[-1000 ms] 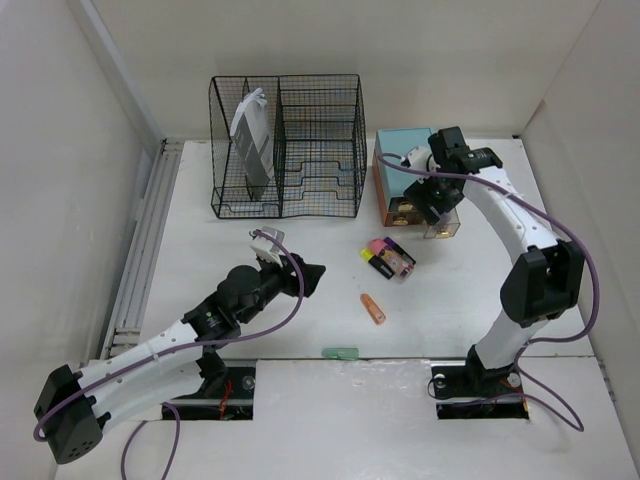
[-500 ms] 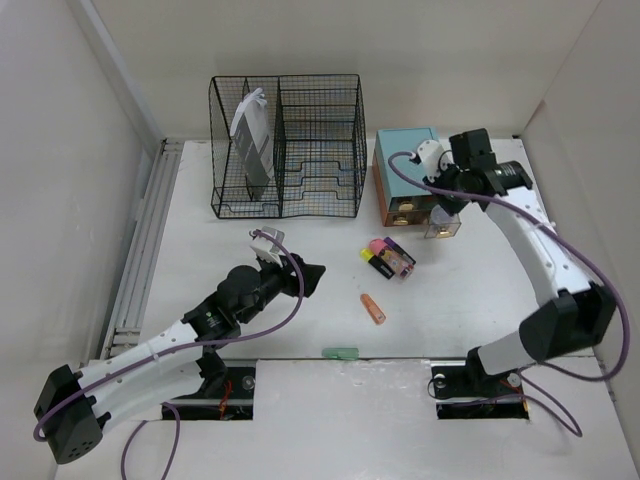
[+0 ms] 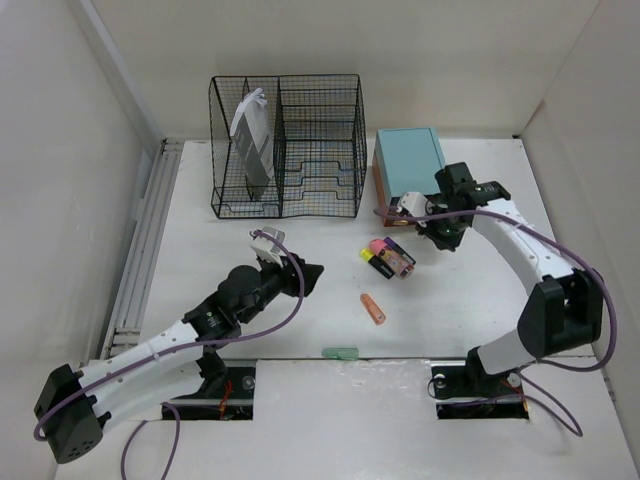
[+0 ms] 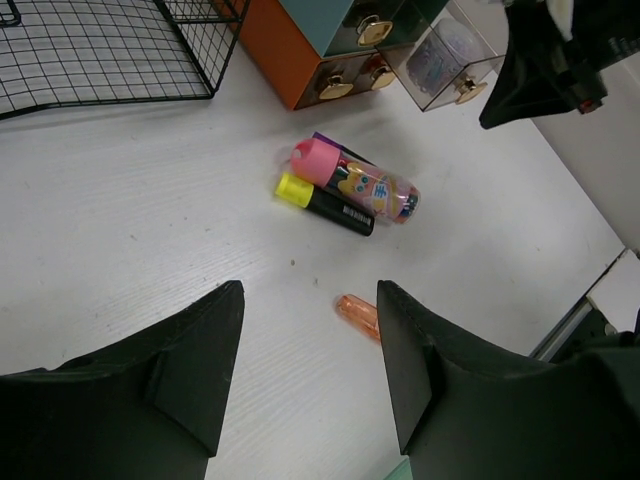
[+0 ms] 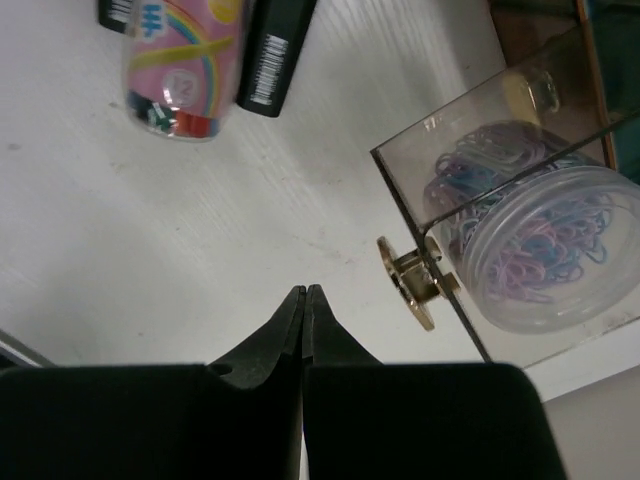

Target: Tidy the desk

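While the left gripper [image 4: 310,292] hangs with fingers apart and empty over the desk [image 3: 190,255], we see the right gripper [image 5: 303,300] closed on nothing, beside the clear drawer [image 5: 470,170].

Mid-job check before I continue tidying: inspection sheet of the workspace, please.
Surface: desk white, no spills seen.
Job's things: wire rack holds a pouch; drawer box has its clear drawer open, paper clips inside.
Clutter: highlighters, orange tube, green piece, all loose.
Grippers: left gripper open, empty; right gripper shut, empty, by the drawer knob.
Cables: purple cables loop along both arms.
Surroundings: white walls.
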Controlling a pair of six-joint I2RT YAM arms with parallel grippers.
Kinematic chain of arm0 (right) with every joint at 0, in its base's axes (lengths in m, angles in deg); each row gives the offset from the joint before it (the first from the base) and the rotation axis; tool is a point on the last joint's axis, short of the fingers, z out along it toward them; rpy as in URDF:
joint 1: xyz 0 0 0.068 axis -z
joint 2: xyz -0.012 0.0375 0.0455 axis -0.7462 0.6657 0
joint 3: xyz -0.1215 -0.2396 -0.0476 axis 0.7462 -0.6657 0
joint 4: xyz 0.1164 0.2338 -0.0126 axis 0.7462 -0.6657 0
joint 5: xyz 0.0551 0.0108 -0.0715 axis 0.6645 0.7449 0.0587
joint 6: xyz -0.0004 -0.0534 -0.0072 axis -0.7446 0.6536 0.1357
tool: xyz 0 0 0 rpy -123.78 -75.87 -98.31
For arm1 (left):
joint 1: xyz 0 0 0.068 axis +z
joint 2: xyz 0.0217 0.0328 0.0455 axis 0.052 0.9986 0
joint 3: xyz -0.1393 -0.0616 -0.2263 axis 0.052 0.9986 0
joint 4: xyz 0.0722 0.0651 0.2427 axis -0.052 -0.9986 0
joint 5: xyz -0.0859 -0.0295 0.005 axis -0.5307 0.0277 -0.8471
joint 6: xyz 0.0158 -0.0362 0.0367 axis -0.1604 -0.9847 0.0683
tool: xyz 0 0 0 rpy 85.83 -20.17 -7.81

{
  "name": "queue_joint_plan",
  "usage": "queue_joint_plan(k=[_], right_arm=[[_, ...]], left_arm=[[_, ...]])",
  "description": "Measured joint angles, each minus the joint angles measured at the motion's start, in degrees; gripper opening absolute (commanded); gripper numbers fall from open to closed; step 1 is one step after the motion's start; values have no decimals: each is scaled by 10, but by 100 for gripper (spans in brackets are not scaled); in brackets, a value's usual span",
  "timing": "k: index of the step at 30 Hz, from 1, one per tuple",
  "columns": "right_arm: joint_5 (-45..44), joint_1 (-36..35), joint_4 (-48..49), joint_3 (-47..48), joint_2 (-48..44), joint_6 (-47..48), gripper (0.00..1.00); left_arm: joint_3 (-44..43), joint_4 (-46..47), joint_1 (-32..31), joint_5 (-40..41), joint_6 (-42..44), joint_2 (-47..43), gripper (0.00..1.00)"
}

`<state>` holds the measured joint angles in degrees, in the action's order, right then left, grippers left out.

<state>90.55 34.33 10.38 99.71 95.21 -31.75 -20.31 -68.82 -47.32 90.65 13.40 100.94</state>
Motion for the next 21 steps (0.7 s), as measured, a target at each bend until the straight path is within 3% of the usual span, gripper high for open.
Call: queue_joint_plan(k=[14,18,21], right_arm=[[-206,-16,265,-62,58,-101,0],[-242,-19,321,-62,83,-120,0],[-263,-19,357,-62,95,-129,0]], left_arm=[[6,2,0,0,-9,0,63],[7,19,0,-2,-17,8,63],[11,40,0,-6,-27,23,55]])
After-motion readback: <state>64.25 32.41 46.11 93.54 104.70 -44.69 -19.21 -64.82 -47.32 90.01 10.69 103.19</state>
